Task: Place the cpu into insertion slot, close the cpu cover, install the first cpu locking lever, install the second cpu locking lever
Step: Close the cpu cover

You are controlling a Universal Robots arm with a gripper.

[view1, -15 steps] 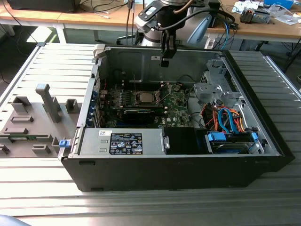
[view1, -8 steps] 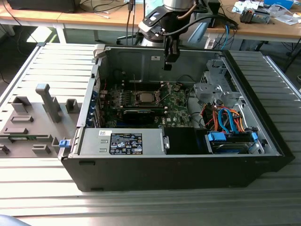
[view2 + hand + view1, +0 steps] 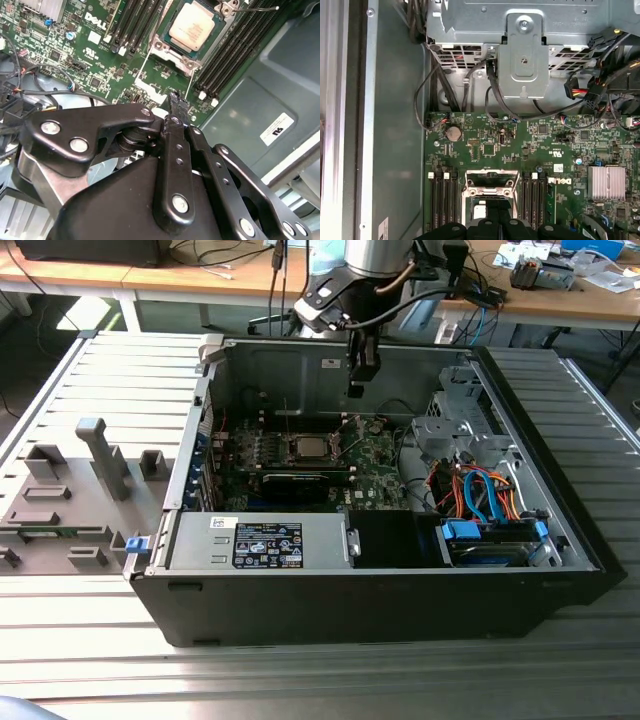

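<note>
Second wrist view: I see the cpu [image 3: 192,27] seated flat in the insertion slot [image 3: 164,49] on the green board [image 3: 100,65]. My arm [image 3: 375,255] reaches straight down into the open computer case [image 3: 380,590], jaws clenched on nothing. The case lies on a slatted metal tabletop [image 3: 90,660], wooden desks [image 3: 200,280] behind. The cpu sits below the jaws, apart, toward the exterior view's left.
</note>
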